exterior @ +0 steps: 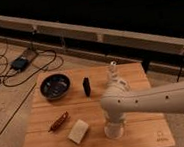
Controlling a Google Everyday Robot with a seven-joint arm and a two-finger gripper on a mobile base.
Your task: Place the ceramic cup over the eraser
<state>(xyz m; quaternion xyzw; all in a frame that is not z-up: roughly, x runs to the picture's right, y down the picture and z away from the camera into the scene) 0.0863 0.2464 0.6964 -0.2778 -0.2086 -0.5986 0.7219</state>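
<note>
Gripper [113, 119] is at the low end of the white robot arm [139, 102], which reaches in from the right across the front half of the light wooden table [136, 75]. The arm's bulk hides the gripper. It's nearly closed and still closing; can't tell if it's pinching anything.

Plain white ceramic cup [114, 130] is right under the gripper, near the table's front edge, just right of centre. Its top is hidden by the arm. Can't tell whether its base is on the wood or just above it.

Small black flat eraser [86, 86] is at mid-table toward the back. It looks to be standing on edge, well apart from the cup and uncovered.

Other items:
- Dark round bowl [55, 86] sits back left, just beside the eraser.
- Small clear glass [112, 73] stands upright at the back, right of the eraser and partly behind the arm.
- Reddish-brown elongated object [58, 121] lies front left at a diagonal.
- Beige rectangular block [78, 131] lies near the front edge, between the reddish-brown object and the cup. It touches neither.

Writing: one small dark printed mark [159, 139] on the table's front right corner, unreadable. No other labels legible.

Floor, left: black cables [5, 73] looping around a small dark box [19, 63].
</note>
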